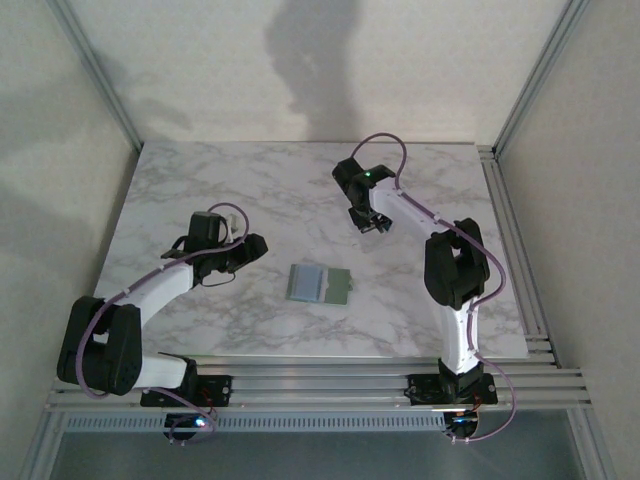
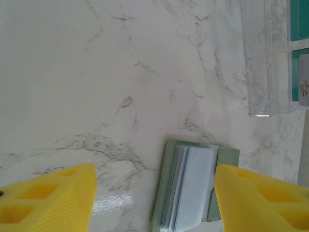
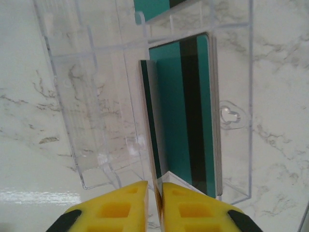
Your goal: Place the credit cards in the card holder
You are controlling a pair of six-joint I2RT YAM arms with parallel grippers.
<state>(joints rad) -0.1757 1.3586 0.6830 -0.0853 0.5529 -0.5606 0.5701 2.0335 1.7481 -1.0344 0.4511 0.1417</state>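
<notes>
Yellow-tipped right gripper (image 3: pixel 155 193) pinches one teal card (image 3: pixel 150 121) upright on its edge. Across the table (image 1: pixel 200 190), bare marble between clear tray (image 3: pixel 91 106) and card holder (image 1: pixel 318 285) leaves free travel. Tray walls flank the card, so lift straight up first. Holder lies open mid-table, near the wide-spread left gripper (image 2: pixel 154 203).

Bare marble (image 1: pixel 200 190) all round card holder (image 1: pixel 318 284); clear tray walls (image 3: pixel 96 121) close around cards (image 3: pixel 188 111).

Top overhead, far; wrists close, downward; top, left share card holder (image 1: pixel 318 285).
</notes>
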